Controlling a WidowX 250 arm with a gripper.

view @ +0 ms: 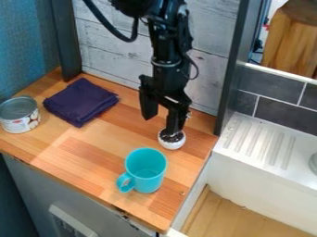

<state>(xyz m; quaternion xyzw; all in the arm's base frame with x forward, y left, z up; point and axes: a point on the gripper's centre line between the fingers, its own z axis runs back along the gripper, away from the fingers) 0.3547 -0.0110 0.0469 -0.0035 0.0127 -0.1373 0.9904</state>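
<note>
See the black gripper (161,125) hanging over the wooden counter (80,150), fingers spread apart, with one tip down at the small white bowl (172,144) and something dark in its mouth. From the bowl, find the turquoise mug (146,172) at 7 o'clock, handle pointing to 8; the folded dark cloth (80,101) at 10; the can (20,121) just past 9; the ridged white drainboard (263,159) at 3.

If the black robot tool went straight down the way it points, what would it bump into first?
Probably the little white bowl: one finger of the tool looks right at its opening, though how close is hard to tell.
</note>
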